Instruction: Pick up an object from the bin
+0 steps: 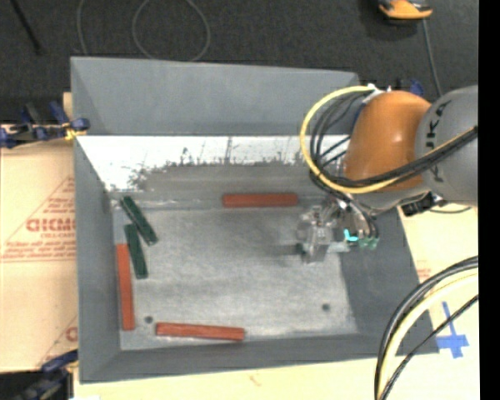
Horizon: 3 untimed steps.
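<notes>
One tool (pixel 317 242) hangs low over the bare right part of the grey bin (pixel 233 98), with five sticks spread around it.

From where I stand I cannot tell whether the tool is wide or narrow. Nearest to it is a red stick (pixel 260 199), lying flat along the back wall, to its left and clear of it. Further off, a second red stick (pixel 200 332) lies along the front edge. A third red stick (pixel 126 286) runs along the left wall. One green stick (pixel 139 220) slants near the back left corner, and another green stick (pixel 137 252) lies just below it.
</notes>
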### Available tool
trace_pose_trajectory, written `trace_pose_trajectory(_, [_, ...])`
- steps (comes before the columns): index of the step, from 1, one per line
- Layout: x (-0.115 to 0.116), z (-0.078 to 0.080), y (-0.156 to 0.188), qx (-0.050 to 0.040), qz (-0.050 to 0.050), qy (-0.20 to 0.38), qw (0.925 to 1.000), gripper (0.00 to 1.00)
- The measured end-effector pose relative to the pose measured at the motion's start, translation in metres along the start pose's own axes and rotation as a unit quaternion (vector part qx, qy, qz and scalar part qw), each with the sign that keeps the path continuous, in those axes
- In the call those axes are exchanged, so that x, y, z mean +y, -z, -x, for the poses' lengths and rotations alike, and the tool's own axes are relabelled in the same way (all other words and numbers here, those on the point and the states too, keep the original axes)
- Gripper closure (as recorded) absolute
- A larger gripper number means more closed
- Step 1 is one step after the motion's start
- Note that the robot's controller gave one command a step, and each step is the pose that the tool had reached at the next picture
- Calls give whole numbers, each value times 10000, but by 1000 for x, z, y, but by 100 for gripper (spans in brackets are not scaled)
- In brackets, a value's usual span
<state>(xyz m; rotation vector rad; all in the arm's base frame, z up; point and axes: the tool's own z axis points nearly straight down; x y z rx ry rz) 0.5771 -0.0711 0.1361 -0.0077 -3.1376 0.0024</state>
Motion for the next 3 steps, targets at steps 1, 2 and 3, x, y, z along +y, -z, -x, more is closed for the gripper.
trace_pose_trajectory(1, [-21, 37, -68, -49, -3, 242, 9997, 0])
trace_pose_trajectory(2, [-21, 37, -64, -62, -11, 254, 9997, 100])
trace_pose_trajectory(3, [-17, 31, 102, -88, -15, 421, 9991, 100])
